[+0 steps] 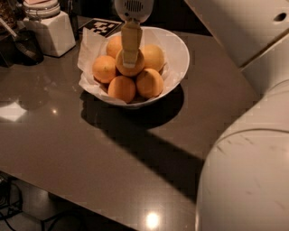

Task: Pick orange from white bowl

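The white bowl (180,58), lined with crinkled white paper, stands at the back middle of the dark table. It holds several fruits. The orange (131,71) sits on top in the middle of the pile, dull yellowish-orange. My gripper (130,63) hangs straight down from its white wrist (133,9) over the bowl, and its open tan fingers are still above this orange. Smaller, deeper-orange fruits (104,68) (149,83) lie around it.
A white square canister (49,31) with a jar on top stands at the back left, next to a dark utensil (25,45). A black-and-white marker card (103,27) lies behind the bowl. My white arm (244,171) fills the right foreground. The table's front edge (90,203) runs low.
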### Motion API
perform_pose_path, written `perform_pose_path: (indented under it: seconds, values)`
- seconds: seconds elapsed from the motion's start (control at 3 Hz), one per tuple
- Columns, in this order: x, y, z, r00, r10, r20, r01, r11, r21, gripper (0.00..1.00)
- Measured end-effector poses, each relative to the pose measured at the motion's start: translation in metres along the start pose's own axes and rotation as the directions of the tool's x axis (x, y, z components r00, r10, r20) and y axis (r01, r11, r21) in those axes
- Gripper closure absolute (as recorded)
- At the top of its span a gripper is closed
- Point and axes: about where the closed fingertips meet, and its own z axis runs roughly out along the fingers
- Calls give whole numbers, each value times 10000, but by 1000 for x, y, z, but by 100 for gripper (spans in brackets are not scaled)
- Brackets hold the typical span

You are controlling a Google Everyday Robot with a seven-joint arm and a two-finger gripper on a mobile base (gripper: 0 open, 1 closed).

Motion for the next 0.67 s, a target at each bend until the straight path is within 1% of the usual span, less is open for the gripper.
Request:
perform_pose_path:
  seconds: [0.67]
  values:
    - [-3,-4,22,10000,-21,-24,20,9990,-445,27]
